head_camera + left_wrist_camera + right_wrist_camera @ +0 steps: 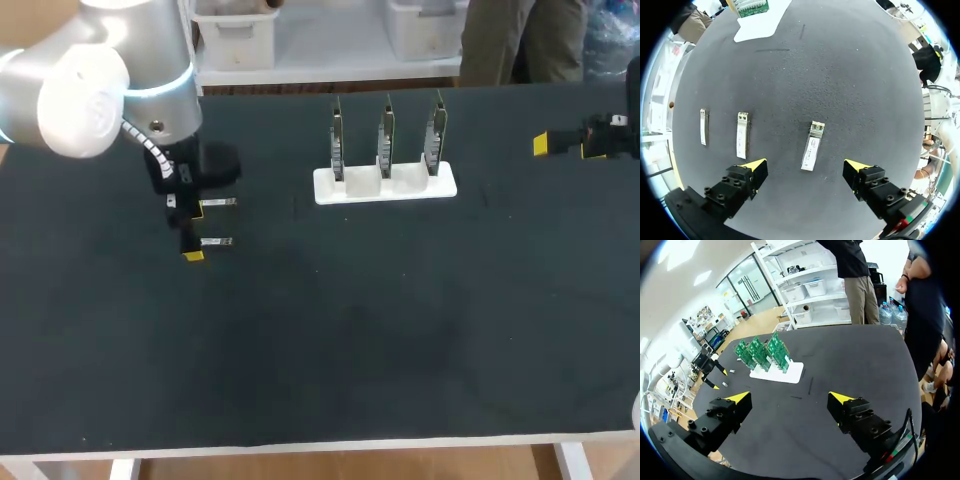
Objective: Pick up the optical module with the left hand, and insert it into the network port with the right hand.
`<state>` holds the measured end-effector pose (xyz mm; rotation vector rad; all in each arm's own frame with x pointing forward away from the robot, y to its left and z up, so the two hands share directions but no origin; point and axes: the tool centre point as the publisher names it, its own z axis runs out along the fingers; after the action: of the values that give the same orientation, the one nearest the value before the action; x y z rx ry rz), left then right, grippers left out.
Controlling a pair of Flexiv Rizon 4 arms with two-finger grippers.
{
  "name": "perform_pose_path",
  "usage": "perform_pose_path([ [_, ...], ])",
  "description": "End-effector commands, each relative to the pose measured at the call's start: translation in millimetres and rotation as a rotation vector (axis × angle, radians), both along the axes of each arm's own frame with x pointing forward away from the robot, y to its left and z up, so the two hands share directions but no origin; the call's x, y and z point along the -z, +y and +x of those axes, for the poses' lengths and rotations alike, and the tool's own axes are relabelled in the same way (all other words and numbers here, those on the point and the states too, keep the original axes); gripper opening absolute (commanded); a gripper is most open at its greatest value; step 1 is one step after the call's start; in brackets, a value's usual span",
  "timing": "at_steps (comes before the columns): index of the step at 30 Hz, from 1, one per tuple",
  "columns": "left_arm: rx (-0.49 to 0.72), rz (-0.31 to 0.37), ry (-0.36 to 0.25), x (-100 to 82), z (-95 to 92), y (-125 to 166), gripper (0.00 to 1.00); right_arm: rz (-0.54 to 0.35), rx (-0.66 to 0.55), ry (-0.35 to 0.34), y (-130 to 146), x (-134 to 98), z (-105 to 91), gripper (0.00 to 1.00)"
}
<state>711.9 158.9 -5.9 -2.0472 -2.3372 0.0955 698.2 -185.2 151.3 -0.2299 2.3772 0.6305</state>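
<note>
Three silver optical modules lie side by side on the black table. The nearest optical module (pixel 813 145) (pixel 218 242) lies just ahead of my left gripper (pixel 806 167) (pixel 190 232), in line with the gap between its open fingers and untouched. A second module (pixel 742 134) (pixel 218 203) and a third module (pixel 703 126) lie beyond the one finger. The white stand (pixel 385 186) (pixel 779 373) holds three upright green network cards (pixel 764 353). My right gripper (pixel 789 398) (pixel 562 146) hangs open and empty at the far right of the table, well away from the stand.
The black table mat (pixel 380 320) spreads wide between the modules and the stand and toward the front edge. A thin dark line (pixel 772 50) marks the mat near the stand.
</note>
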Motion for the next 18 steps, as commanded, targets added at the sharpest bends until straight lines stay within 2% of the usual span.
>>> perform_pose_path([
  [1,0.02,0.001,0.01,4.8,5.0,-5,1.0,0.0,0.001,0.0,0,0,0.1,1.0],
  [9,0.053,-0.001,0.048,19.4,10.3,-13,1.0,0.0,0.001,0.0,0,0,0.1,1.0],
  [18,0.014,0.03,0.045,17.1,12.8,8,1.0,0.0,0.001,0.0,0,0,0.1,1.0],
])
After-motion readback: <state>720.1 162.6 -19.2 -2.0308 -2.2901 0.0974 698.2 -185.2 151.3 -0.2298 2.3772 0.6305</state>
